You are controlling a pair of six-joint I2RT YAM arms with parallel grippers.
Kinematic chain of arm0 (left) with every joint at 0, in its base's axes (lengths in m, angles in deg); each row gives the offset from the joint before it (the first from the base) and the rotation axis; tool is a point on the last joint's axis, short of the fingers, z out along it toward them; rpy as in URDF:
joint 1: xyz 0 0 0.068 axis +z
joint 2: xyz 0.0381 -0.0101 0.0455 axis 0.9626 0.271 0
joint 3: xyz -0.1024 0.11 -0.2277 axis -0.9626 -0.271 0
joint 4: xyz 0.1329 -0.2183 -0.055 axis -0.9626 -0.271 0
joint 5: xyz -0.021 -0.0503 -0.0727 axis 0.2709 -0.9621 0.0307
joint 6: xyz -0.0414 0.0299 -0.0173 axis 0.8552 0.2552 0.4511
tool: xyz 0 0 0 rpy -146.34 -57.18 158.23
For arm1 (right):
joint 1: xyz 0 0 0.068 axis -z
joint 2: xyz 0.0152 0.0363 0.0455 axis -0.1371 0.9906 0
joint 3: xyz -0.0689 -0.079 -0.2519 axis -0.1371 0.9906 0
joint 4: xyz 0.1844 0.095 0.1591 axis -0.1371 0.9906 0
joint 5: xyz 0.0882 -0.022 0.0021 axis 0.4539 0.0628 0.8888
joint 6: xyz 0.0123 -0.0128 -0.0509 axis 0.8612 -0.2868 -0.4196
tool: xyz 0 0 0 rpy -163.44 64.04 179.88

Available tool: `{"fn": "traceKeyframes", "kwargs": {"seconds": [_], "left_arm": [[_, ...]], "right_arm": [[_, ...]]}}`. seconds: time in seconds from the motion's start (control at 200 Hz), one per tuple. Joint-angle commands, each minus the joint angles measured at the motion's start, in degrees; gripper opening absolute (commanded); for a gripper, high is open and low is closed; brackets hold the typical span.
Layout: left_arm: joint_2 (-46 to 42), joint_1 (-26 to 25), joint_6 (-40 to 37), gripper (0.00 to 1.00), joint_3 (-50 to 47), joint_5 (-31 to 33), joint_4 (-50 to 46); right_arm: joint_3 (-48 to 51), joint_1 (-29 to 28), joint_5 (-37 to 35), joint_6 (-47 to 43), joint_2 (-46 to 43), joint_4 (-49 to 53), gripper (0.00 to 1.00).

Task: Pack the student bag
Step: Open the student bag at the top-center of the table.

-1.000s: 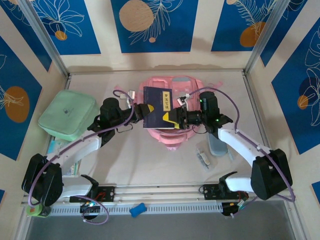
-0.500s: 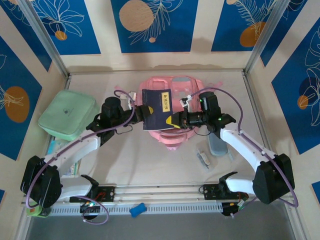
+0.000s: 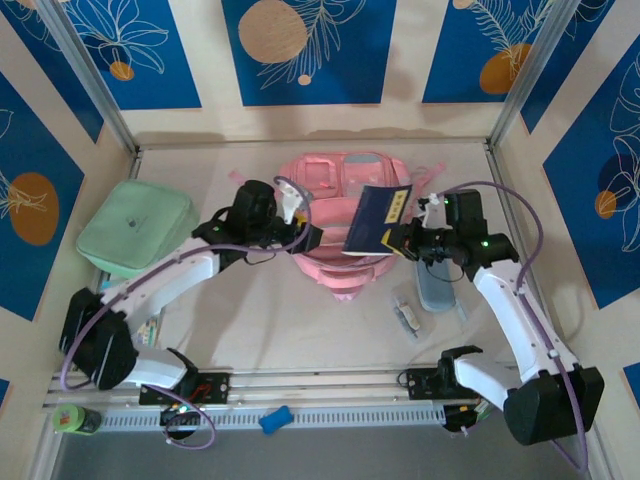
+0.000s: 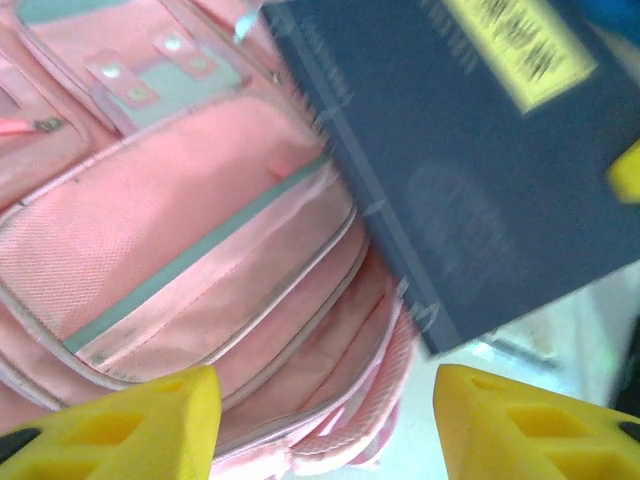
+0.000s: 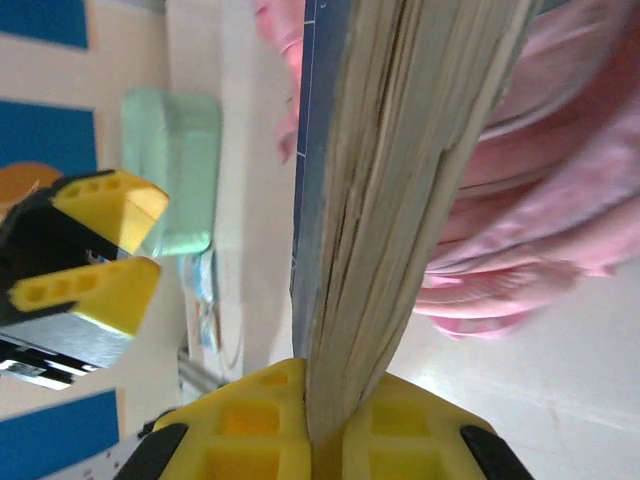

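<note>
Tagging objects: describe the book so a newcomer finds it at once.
Start at the big pink backpack in the middle of the table. Over its right side, the right pincer is shut on the book, holding it tilted. It is the one dark navy thing there, with a yellow label, unlike the mint green case at left.

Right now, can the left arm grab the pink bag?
Probably yes. The left gripper is open right over the student bag, and the book held by the right gripper is off to one side.
</note>
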Motion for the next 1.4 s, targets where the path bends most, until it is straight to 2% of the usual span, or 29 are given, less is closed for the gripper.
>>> {"fn": "traceKeyframes", "kwargs": {"seconds": [0.0,0.08,0.29,0.44,0.61,0.745,0.93,1.06,1.161,1.261,1.391], "left_arm": [[5.23,-3.13,-11.11,0.58,4.44,-1.58,-3.64],[10.47,-5.43,-13.31,0.58,8.99,-2.44,-6.61],[21.55,-10.37,-12.69,0.59,16.05,-3.8,-7.96],[27.29,-11.15,-9.85,0.59,20.97,-3.77,-10.48],[31.94,-11.94,-8.3,0.57,25.76,-2.44,-13.84],[34.83,-12.12,-8.68,0.51,29.24,-0.49,-17.39],[35.87,-12.12,-9.71,0.34,30.92,1.54,-19.18],[35.93,-12.12,-10.34,0.2,31.33,2.4,-20.18],[35.39,-12.12,-10.45,0.05,31.91,2.28,-20.4],[34.71,-12.13,-10.58,0.0,33.83,3.48,-21.7],[32.48,-12.12,-10.63,0.0,36.72,7.68,-23.41]], "right_arm": [[-0.13,4.36,-3.38,-1.85,-3.96,5.52,0.0],[0.45,7.62,-3.87,-2.18,-5.62,6.86,0.0],[1.35,14.1,-4.17,-2.88,-8.37,9.54,0.0],[1.12,18.18,-2.07,-3.75,-8.59,10.24,0.0],[1.26,19.76,-0.29,-4.46,-8.64,10.06,0.0],[1.7,19.93,0.96,-4.61,-8.39,9.68,0.0],[1.96,20.02,2.01,-5.09,-8.39,9.32,0.0],[1.85,20.03,2.42,-5.34,-8.3,9.38,0.0],[1.47,20.12,3.15,-5.36,-8.33,9.85,0.0],[0.83,20.1,3.33,-5.91,-8.59,11.1,0.0],[-0.05,20.12,2.88,-6.49,-8.56,14.46,0.0]]}}
